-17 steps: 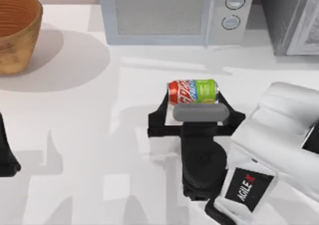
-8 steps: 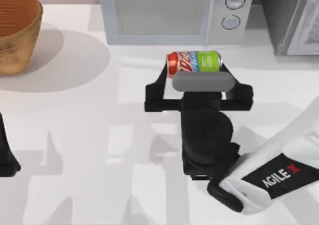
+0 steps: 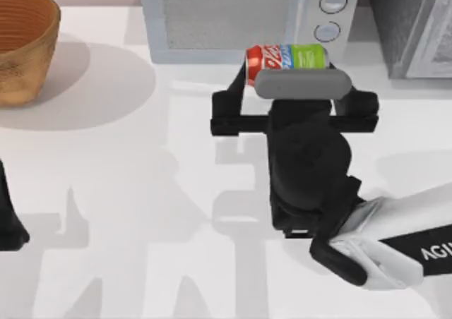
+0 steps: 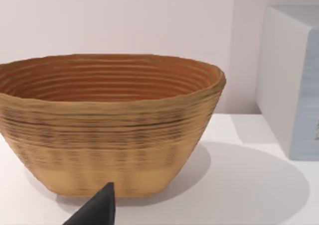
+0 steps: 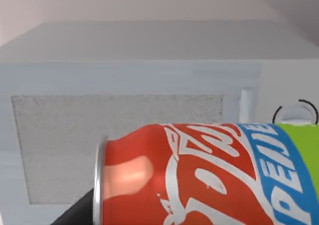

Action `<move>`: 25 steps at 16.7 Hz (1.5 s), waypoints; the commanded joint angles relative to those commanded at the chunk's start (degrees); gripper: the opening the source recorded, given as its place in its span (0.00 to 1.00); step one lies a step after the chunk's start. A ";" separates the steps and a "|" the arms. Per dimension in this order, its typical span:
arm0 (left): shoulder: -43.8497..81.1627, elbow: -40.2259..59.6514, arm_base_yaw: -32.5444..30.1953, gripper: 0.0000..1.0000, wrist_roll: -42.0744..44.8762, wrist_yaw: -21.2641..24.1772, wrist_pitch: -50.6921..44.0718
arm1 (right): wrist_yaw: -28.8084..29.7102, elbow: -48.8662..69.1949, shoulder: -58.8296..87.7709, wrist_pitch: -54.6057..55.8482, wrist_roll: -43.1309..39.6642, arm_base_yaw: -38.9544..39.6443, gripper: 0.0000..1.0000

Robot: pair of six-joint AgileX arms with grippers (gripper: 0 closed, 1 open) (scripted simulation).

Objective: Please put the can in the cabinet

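Observation:
The can (image 3: pixel 286 56) is red and green with a blue band, and it lies on its side between the fingers of my right gripper (image 3: pixel 288 70), which is shut on it. It hangs above the table, just in front of the white microwave's (image 3: pixel 226 19) lower right corner. In the right wrist view the can (image 5: pixel 209 180) is close up, with the microwave door (image 5: pixel 119 135) behind it. The cabinet (image 3: pixel 413 22), a dark grey speckled box, stands at the back right, to the right of the can. My left arm (image 3: pixel 8 220) is parked at the left edge.
A woven basket (image 3: pixel 21 44) stands at the back left, and in the left wrist view the basket (image 4: pixel 107 125) is near a dark fingertip (image 4: pixel 97 212). The microwave with two round knobs (image 3: pixel 330 15) sits between basket and cabinet.
My right gripper has carried the can away from the table's middle toward the back and slightly right, up to the microwave's front. The left arm has not moved.

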 joint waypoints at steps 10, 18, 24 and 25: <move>0.00 0.00 0.00 1.00 0.00 0.00 0.00 | -3.64 -4.21 -12.04 -7.04 0.42 -7.87 0.00; 0.00 0.00 0.00 1.00 0.00 0.00 0.00 | -21.90 -20.17 -50.17 -29.97 0.97 -25.66 0.00; 0.00 0.00 0.00 1.00 0.00 0.00 0.00 | -38.43 -33.86 -82.33 -48.03 0.38 -40.14 0.00; 0.00 0.00 0.00 1.00 0.00 0.00 0.00 | -40.95 -35.88 -87.12 -50.59 0.21 -42.19 0.00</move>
